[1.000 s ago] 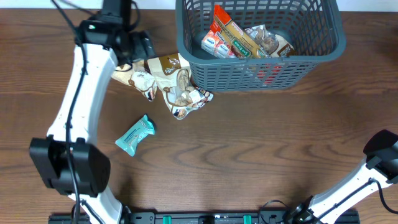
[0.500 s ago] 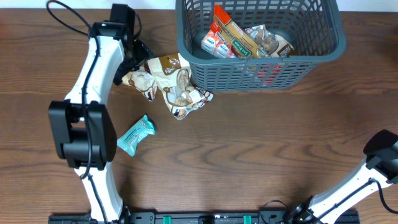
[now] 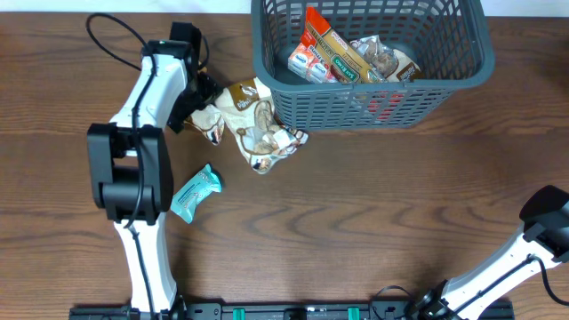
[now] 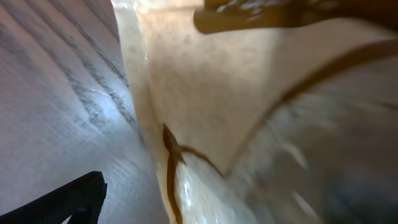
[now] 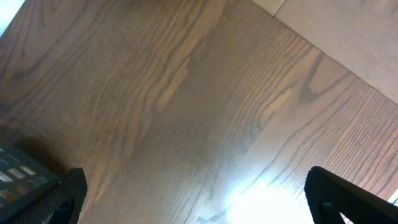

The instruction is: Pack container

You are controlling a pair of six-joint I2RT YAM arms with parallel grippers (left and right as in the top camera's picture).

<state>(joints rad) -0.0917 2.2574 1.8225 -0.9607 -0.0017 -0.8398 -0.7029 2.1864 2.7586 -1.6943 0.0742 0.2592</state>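
The left tool, its jaws wide open, meets the left end of the crinkled cream-and-brown snack bag, whose long axis slants rightward to the large grey-blue slotted plastic basket at the far edge of the brown wooden surface, while the distant right tool gapes empty

One container, one teal packet, one table

Print is showing on the snack packets and the brown-and-cream bag, but nothing is reading legibly.
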